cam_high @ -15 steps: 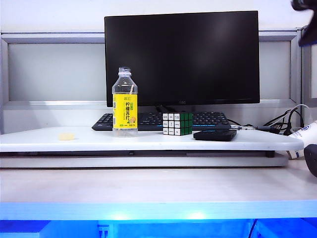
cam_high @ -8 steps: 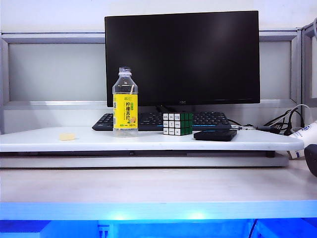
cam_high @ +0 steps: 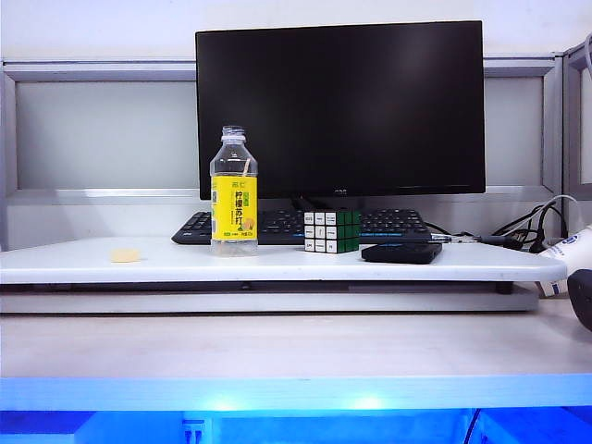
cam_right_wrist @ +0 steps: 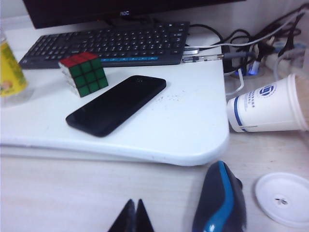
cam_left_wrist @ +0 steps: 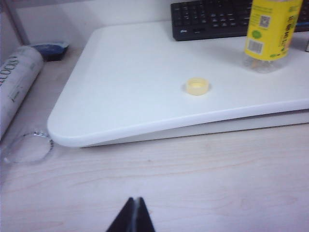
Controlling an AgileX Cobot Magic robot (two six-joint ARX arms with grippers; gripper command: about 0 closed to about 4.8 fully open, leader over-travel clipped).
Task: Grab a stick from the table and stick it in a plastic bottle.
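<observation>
**Two shut claws, both low and well short of the bottle**

Both grippers sit over the pale wood-grain front ledge, short of the raised white top of the table (cam_high: 277,265). The left gripper (cam_left_wrist: 134,216) has its dark fingertips pressed together with nothing between them. The right gripper (cam_right_wrist: 133,215) is the same: tips meeting in a point, holding nothing. Neither arm shows in the exterior view.

No thin, flat, pale tan wooden stick lies loose on the white top or the ledge in any view. A faint tan sliver (cam_high: 246,168) does show inside the upper part of the small clear plastic bottle with the bright yellow label (cam_high: 233,194). I take that for the stick, though it is too thin to be sure. If so, its long axis runs near upright, leaning a little inside the bottle, and the task looks done.

The bottle stands upright and uncapped at the back of the white top, just in front of the black keyboard (cam_right_wrist: 108,43). Its small pale yellow round cap (cam_left_wrist: 198,86) lies apart from it, nearer the front edge.

From the left claw the bottle lies ahead and off towards the middle of the desk. From the right claw it is further off, past the black phone (cam_right_wrist: 116,104) and the colourful puzzle cube (cam_right_wrist: 83,72). So the left arm is the nearer one, should anything need correcting.
</observation>
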